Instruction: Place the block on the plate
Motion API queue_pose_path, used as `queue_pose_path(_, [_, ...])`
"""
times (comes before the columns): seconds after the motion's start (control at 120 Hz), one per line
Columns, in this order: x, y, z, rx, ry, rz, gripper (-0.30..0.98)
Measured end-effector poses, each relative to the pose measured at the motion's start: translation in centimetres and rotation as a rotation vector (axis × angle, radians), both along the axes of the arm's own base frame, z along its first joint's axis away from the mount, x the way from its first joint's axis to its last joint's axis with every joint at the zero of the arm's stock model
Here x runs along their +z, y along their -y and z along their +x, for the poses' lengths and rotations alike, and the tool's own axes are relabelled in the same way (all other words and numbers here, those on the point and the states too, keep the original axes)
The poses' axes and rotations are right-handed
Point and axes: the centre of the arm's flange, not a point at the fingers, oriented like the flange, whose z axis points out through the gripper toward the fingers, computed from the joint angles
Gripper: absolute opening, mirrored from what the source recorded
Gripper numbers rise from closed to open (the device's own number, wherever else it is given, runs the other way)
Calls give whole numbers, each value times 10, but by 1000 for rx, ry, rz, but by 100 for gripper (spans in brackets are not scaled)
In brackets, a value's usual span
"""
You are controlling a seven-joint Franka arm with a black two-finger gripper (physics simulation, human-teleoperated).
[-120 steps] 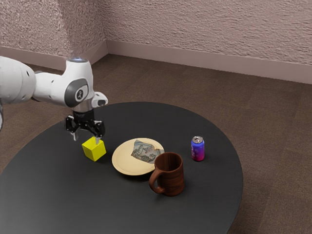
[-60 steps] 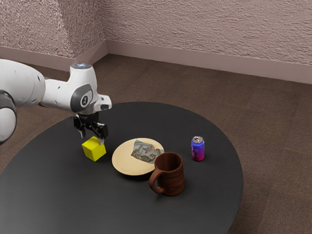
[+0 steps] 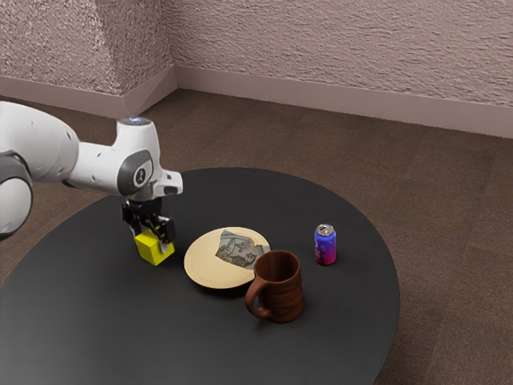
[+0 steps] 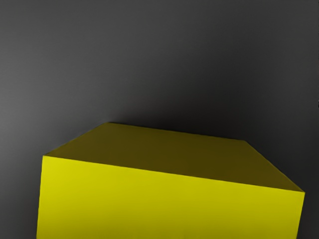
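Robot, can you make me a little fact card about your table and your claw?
table: black, with a curved edge
block: yellow, on the table, not on the plate
claw: open, down at the block
plate: pale yellow, round
on the plate: a patterned scrap, can't tell what it is
mug: brown, upright, beside the plate
can: blue and pink, standing up

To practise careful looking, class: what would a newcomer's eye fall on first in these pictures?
First, the bright yellow cube on the round black table, with the black gripper right over it. Next, beside the cube, the cream plate with a patterned piece on it, and the wood-grained mug by its edge. Then the blue-and-pink drink can, toward the exterior view's right.
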Motion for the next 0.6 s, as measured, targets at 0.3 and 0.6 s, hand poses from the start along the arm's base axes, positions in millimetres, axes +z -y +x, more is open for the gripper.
queue_pose_path(0.3, [-1, -5, -1, -21, -2, -12, 57])
queue_pose_path(0.6, [-1, -3, -1, -41, -2, -16, 43])
